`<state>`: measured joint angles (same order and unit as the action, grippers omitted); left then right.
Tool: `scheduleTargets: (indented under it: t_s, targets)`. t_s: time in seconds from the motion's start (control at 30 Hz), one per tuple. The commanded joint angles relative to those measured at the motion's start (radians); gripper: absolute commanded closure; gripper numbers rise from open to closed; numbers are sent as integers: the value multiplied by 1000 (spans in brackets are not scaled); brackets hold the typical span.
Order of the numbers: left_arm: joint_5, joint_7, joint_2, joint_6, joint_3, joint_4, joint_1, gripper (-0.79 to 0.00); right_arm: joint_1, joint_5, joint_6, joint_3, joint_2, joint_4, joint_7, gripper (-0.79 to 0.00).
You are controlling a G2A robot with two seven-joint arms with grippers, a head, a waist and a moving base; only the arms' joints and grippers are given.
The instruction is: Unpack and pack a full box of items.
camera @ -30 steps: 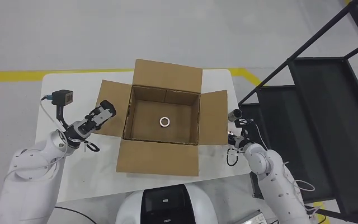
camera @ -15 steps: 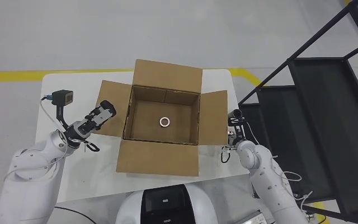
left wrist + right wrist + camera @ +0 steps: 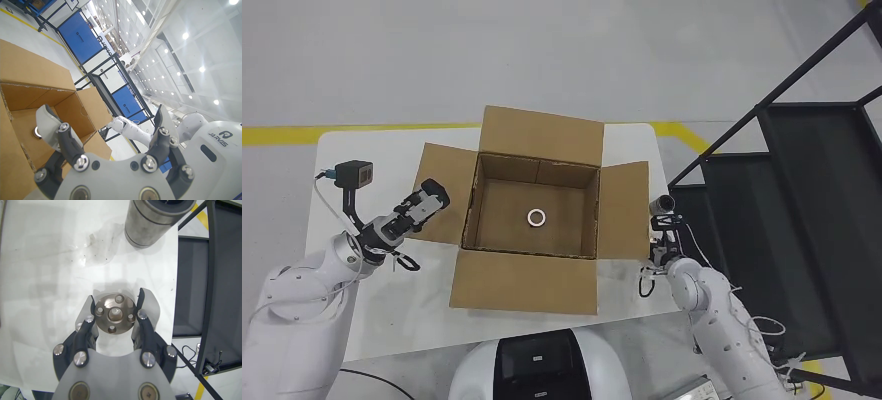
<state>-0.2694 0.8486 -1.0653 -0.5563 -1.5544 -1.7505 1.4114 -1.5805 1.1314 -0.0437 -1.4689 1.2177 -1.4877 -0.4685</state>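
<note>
White tabletop lies under everything, and nearest to us the right gripper pinches a flange by its rim, one pad on each side. In the top view this is at the right of the frame, just beside the right flap of the box. We judge the flange to be solid metal: heavy for its size, stiff and smooth enough to slip. A square, firm grip across the full rim looks best. Past it lie a crumpled clear film and a steel cylinder, likely the heavier piece. Farther off, at centre frame, a ring sits on the box floor. At left, the left gripper hangs spread and empty beside the left flap.
</note>
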Motion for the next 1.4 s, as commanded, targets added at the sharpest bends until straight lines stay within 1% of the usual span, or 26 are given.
scheduleTargets:
  t_s: [0.0, 0.1, 0.13, 0.2, 0.23, 0.4, 0.5, 0.6, 0.67, 0.73, 0.83, 0.93, 1.07, 1.1, 1.13, 1.17, 1.23, 1.27, 1.33, 1.37]
  targets:
    - [0, 0, 0, 0, 0, 0, 0, -785, -54, -7, 8, -20, -3, -73, 22, 0]
    - [0, 0, 0, 0, 0, 0, 0, -785, -149, -21, 10, -62, -7, -197, 62, 0]
    - [0, 0, 0, 0, 0, 0, 0, -785, -202, -19, 1, -91, -9, -264, 87, 0]
    - [0, 0, 0, 0, 0, 0, 0, -785, -265, -18, -8, -122, -11, -355, 118, 0]
    - [0, 0, 0, 0, 0, 0, 0, -785, -314, -17, -24, -149, -12, -418, 143, 0]
    - [0, 0, 0, 0, 0, 0, 0, -785, -444, 39, -101, -214, -10, -634, 213, 0]
    - [0, 0, 0, 0, 0, 0, 0, -785, -477, 85, -92, -224, -10, -734, 225, 0]
    - [0, 0, 0, 0, 0, 0, 0, -785, -471, 122, -35, -218, -13, -813, 202, 0]
    - [0, 0, 0, 0, 0, 0, 0, -785, -438, 151, 7, -199, -16, -846, 165, 0]
    - [0, 0, 0, 0, 0, 0, 0, -785, -382, 167, 50, -157, -18, -862, 115, 0]
    - [0, 0, 0, 0, 0, 0, 0, -785, -269, 212, 101, -67, -19, -848, 21, 0]
    - [0, 0, 0, 0, 0, 0, 0, -785, -131, 236, 117, 41, -14, -790, -71, 0]
    - [0, 0, 0, 0, 0, 0, 0, -785, 58, 231, 132, 195, 1, -672, -206, 0]
    - [0, 0, 0, 0, 0, 0, 0, -785, 90, 234, 128, 219, 4, -652, -226, 0]
    - [0, 0, 0, 0, 0, 0, 0, -785, 150, 240, 132, 273, 12, -599, -268, 0]
    - [0, 0, 0, 0, 0, 0, 0, -785, 180, 242, 130, 297, 16, -571, -288, 0]
    - [0, 0, 0, 0, 0, 0, 0, -785, 280, 237, 117, 379, 33, -466, -337, 0]
    - [0, 0, 0, 0, 0, 0, 0, -785, 308, 235, 111, 399, 38, -439, -349, 0]
    - [0, 0, 0, 0, 0, 0, 0, -785, 396, 217, 97, 463, 56, -333, -376, 0]
    - [0, 0, 0, 0, 0, 0, 0, -785, 419, 211, 94, 479, 62, -304, -383, 0]
